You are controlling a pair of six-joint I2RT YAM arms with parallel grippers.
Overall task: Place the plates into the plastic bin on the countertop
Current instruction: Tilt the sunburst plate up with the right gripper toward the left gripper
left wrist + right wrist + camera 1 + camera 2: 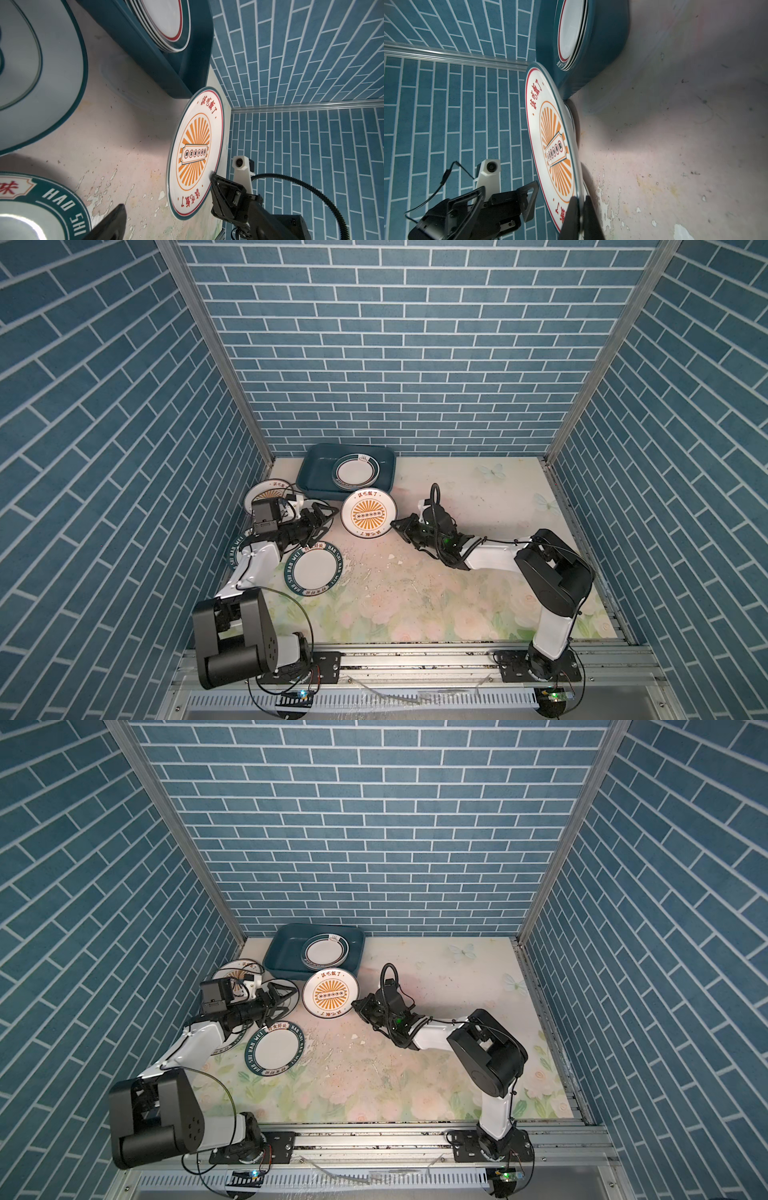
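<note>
Well, in both top views the right jaws are clenched on the rim of the sunburst plate (368,514) (330,994), which reaches away from them toward the plastic bin (322,468) (286,950). Beyond the plate, seen from these jaws, a stack of plates (356,472) (324,952) lies inside the bin. The left jaws are released and empty, on the opposite side of the sunburst plate. A lettered plate (314,569) (277,1048) lies flat on the worktop (415,593) near them.

From the left wrist, both of the left fingers (112,224) show. Ahead of them the sunburst plate (195,151) is tilted, with the right jaws pinching its rim. A green-rimmed plate (52,72) and the lettered plate (52,199) lie close to the left jaws.

From the right wrist, the plate's rim sits between the two fingers (590,222). The far edge of the plate (550,145) is just beside the bin wall (602,52); I cannot tell if they touch. Across the plate, the left jaws stand wide apart with nothing between them.
</note>
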